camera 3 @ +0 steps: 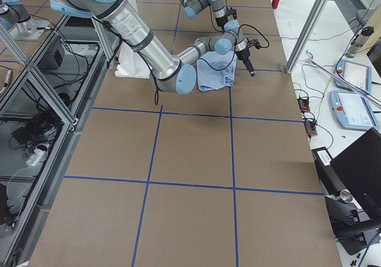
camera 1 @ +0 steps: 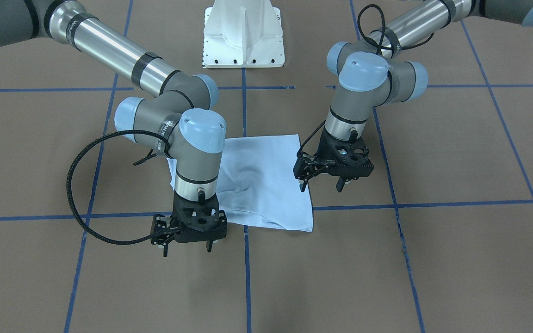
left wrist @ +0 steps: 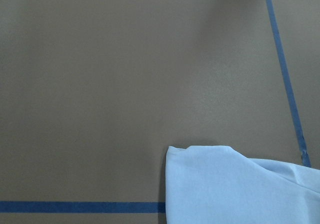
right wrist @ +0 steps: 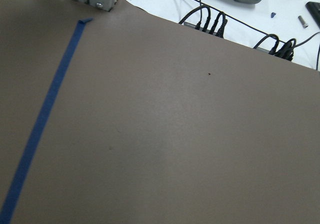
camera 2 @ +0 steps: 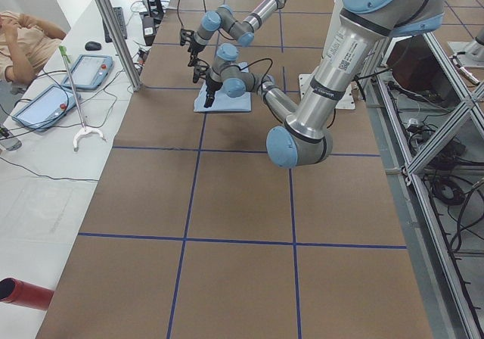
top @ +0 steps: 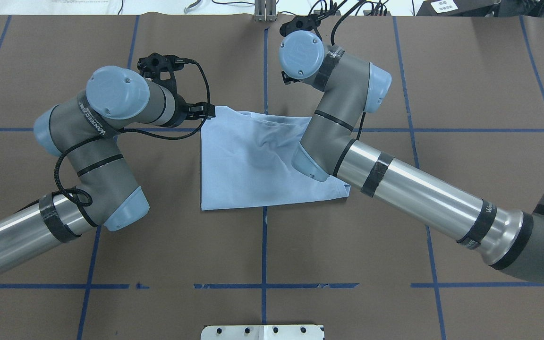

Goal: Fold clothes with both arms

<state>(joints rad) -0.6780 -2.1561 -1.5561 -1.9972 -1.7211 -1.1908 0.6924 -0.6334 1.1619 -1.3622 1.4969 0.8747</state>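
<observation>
The clothes are one light blue T-shirt (camera 1: pixel 262 180), folded into a rough square on the brown table (camera 1: pixel 456 152); no print or collar shows. It also appears in the overhead view as the T-shirt (top: pixel 243 165), and one corner of the T-shirt (left wrist: pixel 235 184) shows in the left wrist view. My left gripper (camera 1: pixel 321 187) hangs open above the shirt's edge on its side, holding nothing. My right gripper (camera 1: pixel 186 249) is open and empty, just past the shirt's operator-side edge near a corner. The right arm (top: pixel 395 184) crosses over part of the shirt. No fingers show in either wrist view.
The white pedestal base (camera 1: pixel 243 37) stands at the robot's side of the table. Blue tape lines (camera 1: pixel 433 203) grid the brown surface. Cables (right wrist: pixel 210 21) run along the far table edge. A person (camera 2: pixel 23 40) and tablets (camera 2: pixel 45 104) are on the side bench.
</observation>
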